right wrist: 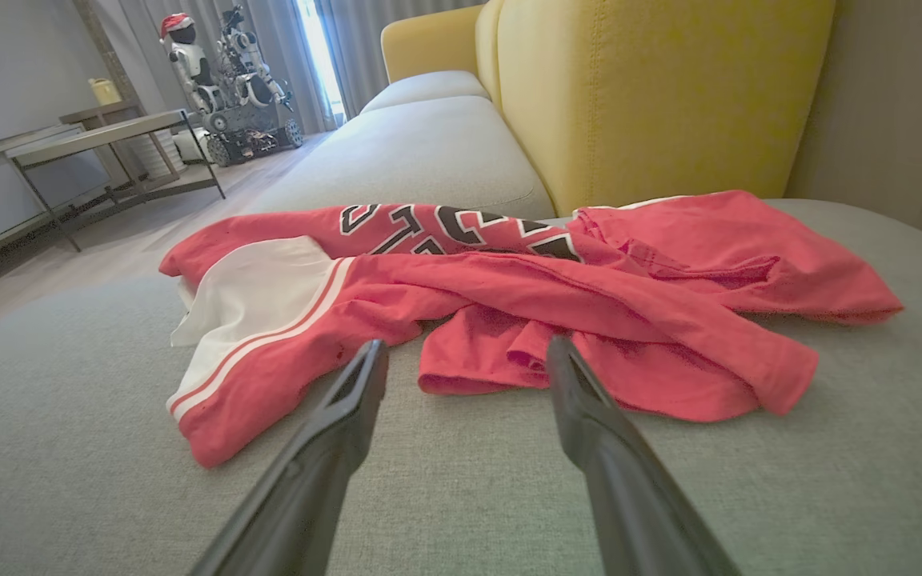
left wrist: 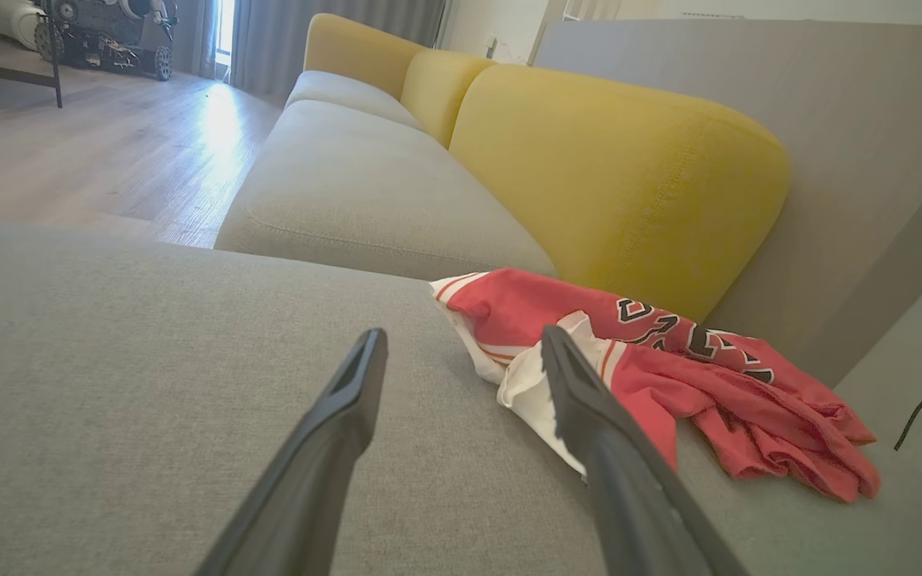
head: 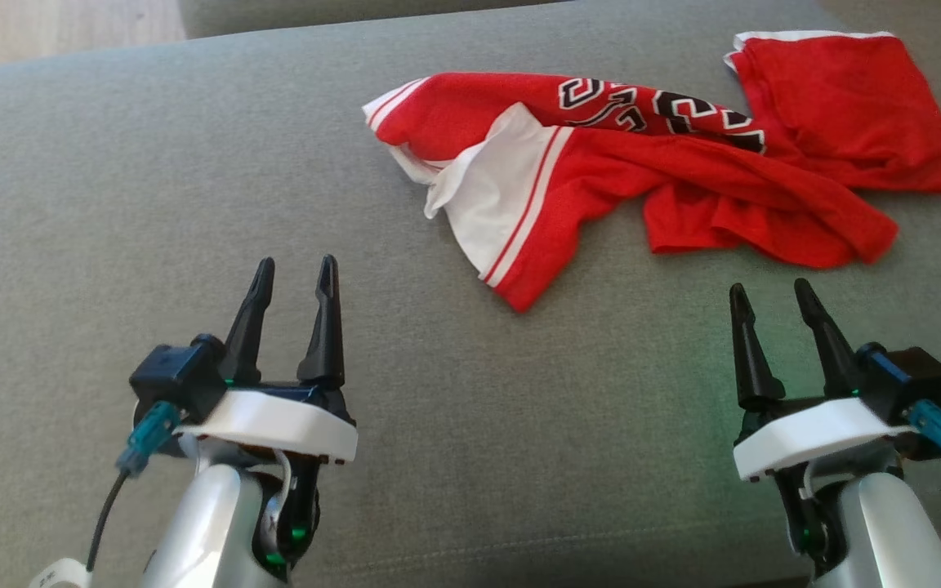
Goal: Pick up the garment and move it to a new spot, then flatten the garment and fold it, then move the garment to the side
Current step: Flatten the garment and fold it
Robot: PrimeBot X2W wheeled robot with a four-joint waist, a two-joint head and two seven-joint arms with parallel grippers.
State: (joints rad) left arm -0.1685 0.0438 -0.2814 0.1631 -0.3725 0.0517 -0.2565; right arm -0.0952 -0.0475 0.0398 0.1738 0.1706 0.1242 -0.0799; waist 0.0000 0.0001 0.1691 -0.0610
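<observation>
At your far left, the wooden floor [head: 54,33] shows past the rounded corner of the grey cushion [head: 152,180]. Your left gripper [head: 296,263] sits over bare cushion, jaws spread and empty, with open fabric ahead of it and to its left. The red garment [head: 683,163] lies crumpled on the cushion's far right part, its white-striped hem pointing toward you between the two grippers. Your right gripper [head: 769,287] also has its jaws spread, holding nothing. Its tips are near the garment's closest fold but apart from it. The yellow backrest [right wrist: 653,88] stands behind the garment.
</observation>
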